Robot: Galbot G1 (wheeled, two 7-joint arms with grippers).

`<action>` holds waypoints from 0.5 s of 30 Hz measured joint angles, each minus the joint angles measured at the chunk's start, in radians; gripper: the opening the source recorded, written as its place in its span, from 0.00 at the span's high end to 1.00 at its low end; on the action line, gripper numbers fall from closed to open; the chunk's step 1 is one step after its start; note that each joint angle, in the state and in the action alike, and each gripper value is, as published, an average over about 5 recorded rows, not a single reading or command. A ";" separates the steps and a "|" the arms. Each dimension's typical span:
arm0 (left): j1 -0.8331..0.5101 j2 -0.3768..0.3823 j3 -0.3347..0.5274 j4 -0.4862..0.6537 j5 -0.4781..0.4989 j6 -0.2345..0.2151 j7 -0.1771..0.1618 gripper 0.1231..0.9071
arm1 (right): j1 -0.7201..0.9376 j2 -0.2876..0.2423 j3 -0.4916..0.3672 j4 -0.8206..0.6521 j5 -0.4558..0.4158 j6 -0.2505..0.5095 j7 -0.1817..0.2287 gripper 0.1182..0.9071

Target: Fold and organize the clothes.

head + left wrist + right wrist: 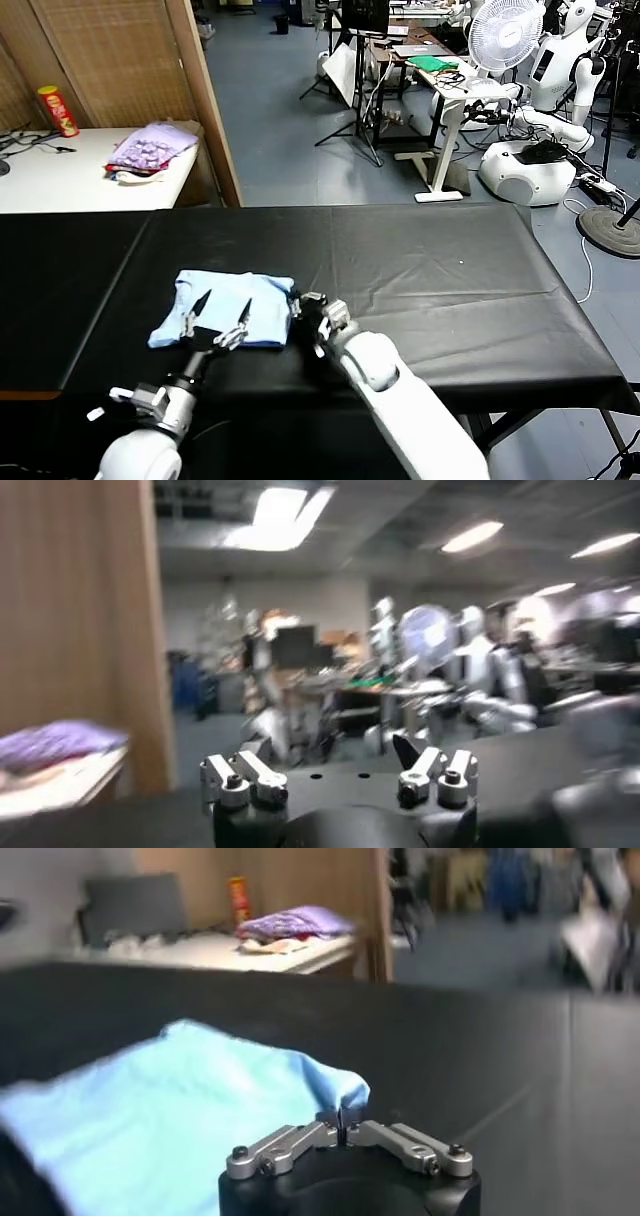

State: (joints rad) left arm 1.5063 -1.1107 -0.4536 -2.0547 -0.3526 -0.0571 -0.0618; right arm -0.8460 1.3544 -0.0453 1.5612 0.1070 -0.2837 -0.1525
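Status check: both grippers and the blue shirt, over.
Left gripper open over folded T-shirt. Right gripper pinching shirt's right edge. Black table, nothing in the way.

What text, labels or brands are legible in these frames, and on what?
None can be read.
Red and yellow can on the white side table: has a printed label, too small to read.
Light-blue T-shirt on the black table: no print visible.
Purple cloth pile: pattern only, no lettering.
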 joint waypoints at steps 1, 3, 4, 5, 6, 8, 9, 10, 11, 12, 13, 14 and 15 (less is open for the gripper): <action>0.001 0.001 -0.007 0.005 -0.006 0.002 -0.004 0.14 | -0.008 -0.020 0.006 0.011 -0.020 0.025 -0.008 0.77; 0.004 0.005 -0.019 0.014 -0.010 0.010 -0.017 0.14 | -0.029 -0.062 0.019 0.037 -0.045 0.068 -0.012 0.64; 0.007 0.007 -0.024 0.017 -0.012 0.019 -0.028 0.14 | -0.042 -0.082 0.026 0.051 -0.051 0.085 -0.008 0.56; 0.010 0.008 -0.028 0.017 -0.014 0.031 -0.042 0.14 | -0.057 -0.101 0.035 0.067 -0.053 0.097 0.000 0.49; 0.014 0.010 -0.031 0.016 -0.016 0.045 -0.055 0.14 | -0.074 -0.119 0.045 0.085 -0.050 0.106 0.012 0.43; 0.024 0.015 -0.038 0.007 -0.022 0.068 -0.077 0.14 | -0.118 -0.152 0.071 0.127 -0.037 0.116 0.044 0.29; 0.030 0.019 -0.042 0.000 -0.023 0.076 -0.083 0.14 | -0.143 -0.166 0.086 0.150 -0.029 0.118 0.060 0.24; 0.036 0.023 -0.046 -0.006 -0.026 0.079 -0.086 0.14 | -0.172 -0.177 0.102 0.176 -0.021 0.120 0.076 0.19; 0.044 0.028 -0.051 -0.013 -0.030 0.080 -0.089 0.14 | -0.201 -0.186 0.118 0.202 -0.015 0.120 0.090 0.17; 0.052 0.032 -0.055 -0.019 -0.034 0.080 -0.092 0.14 | -0.231 -0.191 0.135 0.229 -0.011 0.120 0.104 0.16; 0.061 0.035 -0.060 -0.026 -0.039 0.082 -0.095 0.14 | -0.261 -0.195 0.151 0.256 -0.007 0.119 0.117 0.15; 0.071 0.038 -0.064 -0.032 -0.045 0.084 -0.097 0.14 | -0.293 -0.197 0.169 0.285 -0.003 0.116 0.133 0.14; 0.083 0.040 -0.068 -0.036 -0.051 0.085 -0.099 0.14 | -0.326 -0.197 0.188 0.313 -0.001 0.112 0.149 0.14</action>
State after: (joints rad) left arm 1.5888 -1.0712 -0.5219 -2.0912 -0.4032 0.0280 -0.1612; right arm -1.1716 1.1573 0.1424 1.8741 0.1055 -0.1713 -0.0030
